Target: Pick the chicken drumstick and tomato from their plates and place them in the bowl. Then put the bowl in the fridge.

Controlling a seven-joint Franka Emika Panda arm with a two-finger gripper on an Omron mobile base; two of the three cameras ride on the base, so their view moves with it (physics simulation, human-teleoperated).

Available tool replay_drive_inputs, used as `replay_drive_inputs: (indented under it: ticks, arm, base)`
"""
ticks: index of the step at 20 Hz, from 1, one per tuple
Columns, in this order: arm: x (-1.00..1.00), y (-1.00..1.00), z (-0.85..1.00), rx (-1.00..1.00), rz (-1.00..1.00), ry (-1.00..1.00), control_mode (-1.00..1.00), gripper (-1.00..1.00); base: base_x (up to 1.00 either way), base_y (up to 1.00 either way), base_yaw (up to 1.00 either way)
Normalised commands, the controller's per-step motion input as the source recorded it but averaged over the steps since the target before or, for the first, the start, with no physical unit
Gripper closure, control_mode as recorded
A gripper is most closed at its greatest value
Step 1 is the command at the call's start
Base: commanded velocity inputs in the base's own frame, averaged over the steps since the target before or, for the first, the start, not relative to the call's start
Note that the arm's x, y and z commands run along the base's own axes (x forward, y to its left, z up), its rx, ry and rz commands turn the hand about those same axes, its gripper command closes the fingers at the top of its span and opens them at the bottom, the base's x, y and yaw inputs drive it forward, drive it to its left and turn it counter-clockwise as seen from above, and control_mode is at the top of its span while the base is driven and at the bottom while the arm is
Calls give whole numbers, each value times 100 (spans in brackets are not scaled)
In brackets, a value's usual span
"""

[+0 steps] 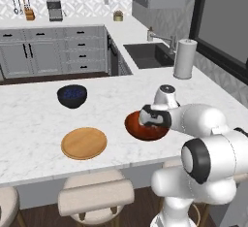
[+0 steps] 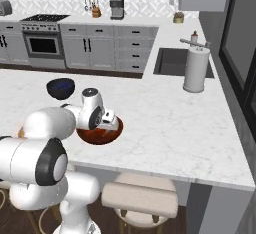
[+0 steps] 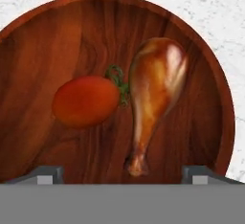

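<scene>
Gripper [image 3: 122, 173] open above bowl [image 3: 28, 50] | tomato [image 3: 86, 101] beside drumstick [image 3: 155, 89] inside | fridge transfer pending

End effector [image 2: 106, 120] above bowl [image 2: 107, 135]

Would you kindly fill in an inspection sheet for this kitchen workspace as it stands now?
Surface: white marble counter.
Job's things: tomato and chicken drumstick lie side by side in the reddish-brown bowl; wooden plate bare.
Clutter: dark blue bowl, paper towel roll.
Grippers: gripper open above the bowl, holding nothing.
Cables: nothing seen.
Surroundings: sink, stools, grey cabinets.
</scene>
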Motion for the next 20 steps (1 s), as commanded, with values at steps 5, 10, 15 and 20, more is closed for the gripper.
replay_drive_inputs:
  ticks: [5, 10, 15, 20]
  arm:
    - [-63, 0, 57, -1, -17, -7, -100, -100]
    - [-30, -49, 30, 3, -29, -1, -100, -100]
    - [0, -66, 8, 17, -7, 0, -100, -100]
    - [6, -30, 0, 26, 1, 0, -100, -100]
  base:
    - [0, 0, 0]
    - [0, 0, 0]
    - [0, 0, 0]
    - [0, 0, 0]
